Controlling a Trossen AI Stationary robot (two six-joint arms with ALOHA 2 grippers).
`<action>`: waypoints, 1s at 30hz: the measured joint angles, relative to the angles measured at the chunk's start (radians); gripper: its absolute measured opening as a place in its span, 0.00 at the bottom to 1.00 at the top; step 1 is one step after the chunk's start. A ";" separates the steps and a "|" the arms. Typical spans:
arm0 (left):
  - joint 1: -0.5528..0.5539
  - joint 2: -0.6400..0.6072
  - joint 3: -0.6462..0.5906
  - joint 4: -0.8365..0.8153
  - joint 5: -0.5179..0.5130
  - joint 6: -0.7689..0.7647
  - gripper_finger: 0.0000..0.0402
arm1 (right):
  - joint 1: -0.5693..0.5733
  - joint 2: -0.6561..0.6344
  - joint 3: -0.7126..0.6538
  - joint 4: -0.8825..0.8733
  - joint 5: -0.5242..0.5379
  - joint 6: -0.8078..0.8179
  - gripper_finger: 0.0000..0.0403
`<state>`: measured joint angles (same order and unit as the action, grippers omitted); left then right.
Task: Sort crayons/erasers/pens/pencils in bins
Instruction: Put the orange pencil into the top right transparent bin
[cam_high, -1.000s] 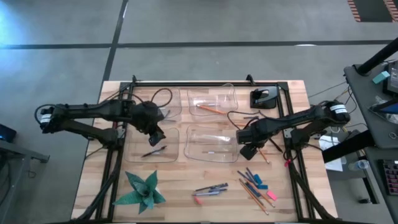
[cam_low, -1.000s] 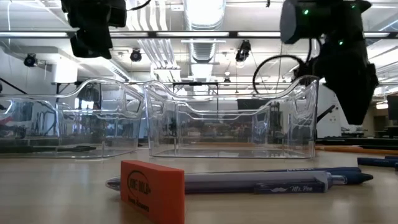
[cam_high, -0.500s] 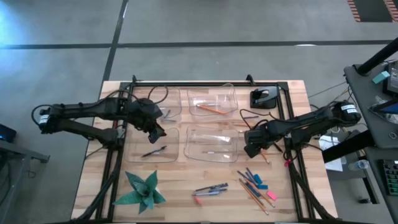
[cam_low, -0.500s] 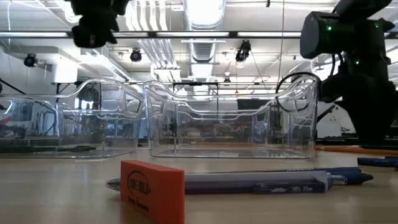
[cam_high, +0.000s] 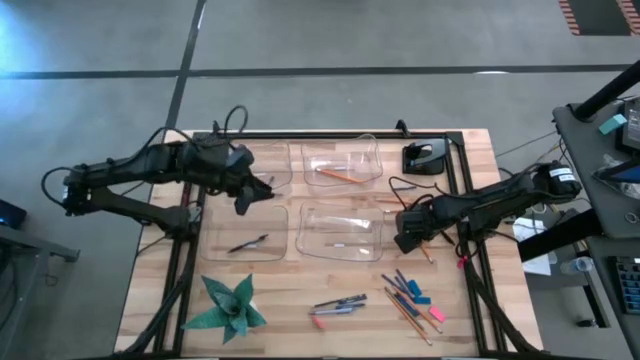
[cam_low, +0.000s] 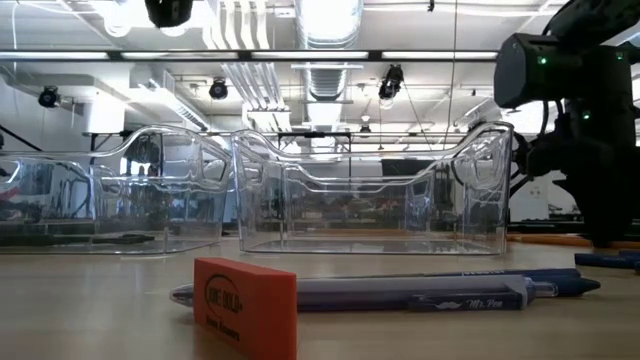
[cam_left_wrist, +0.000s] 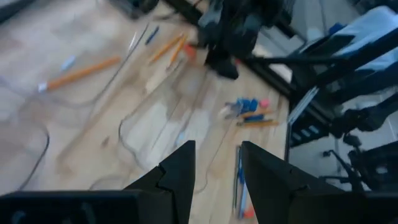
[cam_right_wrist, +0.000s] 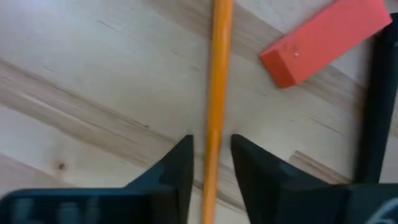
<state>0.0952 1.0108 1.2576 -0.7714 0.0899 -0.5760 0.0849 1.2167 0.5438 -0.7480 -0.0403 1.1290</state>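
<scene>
My right gripper (cam_high: 408, 241) is down at the table, right of the near right bin (cam_high: 375, 232). An orange pencil (cam_right_wrist: 216, 93) lies on the wood and runs between its two fingers, which stand apart, one close on each side. My left gripper (cam_high: 251, 197) hangs high over the left bins (cam_high: 283, 212), open, with nothing between its fingers (cam_left_wrist: 180, 171). A dark pen (cam_high: 247, 242) lies in the near left bin. Another pencil (cam_high: 338, 175) lies in the far right bin (cam_high: 378, 160). My right gripper comes at the pencil from above, pointing down, one finger (cam_right_wrist: 177, 168) on each side of the shaft (cam_right_wrist: 214, 158), across its length. A thin gap seems to show on both sides; I cannot tell whether they touch it. The pencil lies flat on the table.
A red eraser (cam_right_wrist: 323, 40) lies just past the pencil. Near the front edge lie pens (cam_high: 338, 303), a pink eraser (cam_high: 320, 322), pencils and blue crayons (cam_high: 408, 295), and a green paper star (cam_high: 232, 305). A black object (cam_high: 425, 158) sits at the far right.
My right gripper has gone a little toward the table's right edge and down to the table, over the pencil. My left gripper has risen and drawn back toward the far edge, away from the near left bin.
</scene>
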 joint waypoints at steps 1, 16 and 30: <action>0.000 0.000 0.005 0.019 -0.008 0.009 0.29 | 0.000 0.000 -0.001 -0.002 0.004 0.000 0.19; 0.001 0.002 -0.003 0.110 -0.023 0.014 0.29 | 0.002 -0.064 0.040 -0.016 0.032 -0.004 0.03; 0.001 0.008 -0.009 0.117 -0.086 0.121 0.29 | 0.002 -0.174 0.245 -0.099 0.450 0.032 0.03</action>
<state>0.0963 1.0191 1.2484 -0.6540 0.0039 -0.4554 0.0867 1.0430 0.7883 -0.8467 0.4097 1.1610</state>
